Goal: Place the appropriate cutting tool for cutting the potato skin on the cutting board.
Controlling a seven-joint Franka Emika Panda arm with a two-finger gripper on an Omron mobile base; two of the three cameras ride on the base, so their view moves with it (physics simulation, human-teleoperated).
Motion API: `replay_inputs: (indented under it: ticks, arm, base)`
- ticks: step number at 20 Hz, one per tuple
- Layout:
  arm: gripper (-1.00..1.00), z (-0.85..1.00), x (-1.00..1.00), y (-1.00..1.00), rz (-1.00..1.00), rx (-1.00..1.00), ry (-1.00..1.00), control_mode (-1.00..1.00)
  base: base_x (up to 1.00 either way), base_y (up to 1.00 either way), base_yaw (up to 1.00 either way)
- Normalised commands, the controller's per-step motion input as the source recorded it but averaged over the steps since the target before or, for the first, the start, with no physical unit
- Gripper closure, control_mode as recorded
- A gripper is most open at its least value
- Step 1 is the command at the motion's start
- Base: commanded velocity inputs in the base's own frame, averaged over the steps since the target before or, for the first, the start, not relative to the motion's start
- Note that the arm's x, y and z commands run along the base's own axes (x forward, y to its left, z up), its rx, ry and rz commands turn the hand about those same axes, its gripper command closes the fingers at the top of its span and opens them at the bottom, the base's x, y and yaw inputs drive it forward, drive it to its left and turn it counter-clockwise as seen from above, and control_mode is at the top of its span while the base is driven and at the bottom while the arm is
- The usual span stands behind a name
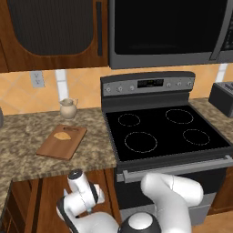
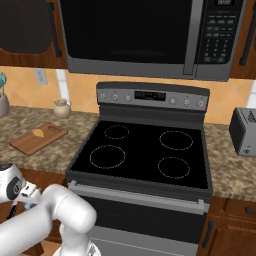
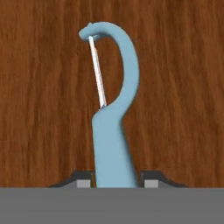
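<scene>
We see the blue peeler [image 3: 113, 131] right in front of the hand camera, its curved head up at 12 o'clock, with brown wood [image 3: 183, 87] behind it. The gripper [image 3: 116, 179] has its two fingertips [image 3: 83, 179] close on each side of the handle, but we cannot tell if they squeeze it. Up on the speckled counter [image 1: 27, 154], the cutting board [image 1: 57, 148] holds the little potato [image 1: 62, 135]. At the board's 3 o'clock is the black stove [image 1: 164, 132].

We see flat, even rendered light with barely any shadows; the stovetop [image 1: 166, 132] shows no glare, and all three views look soft and slightly pixelated.
</scene>
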Motion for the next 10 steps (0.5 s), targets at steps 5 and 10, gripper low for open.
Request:
replay_inputs:
  ticks: [5, 10]
  arm:
    - [1.00, 0.49, -0.10, -0.08, -0.04, 0.03, -0.05, -1.00]
    - [1.00, 1.00, -0.62, -0.09, -0.01, 0.09, -0.11, -1.00]
  base:
    - [0.00, 0.00, 0.00]
    - [0.00, 0.00, 0.00]
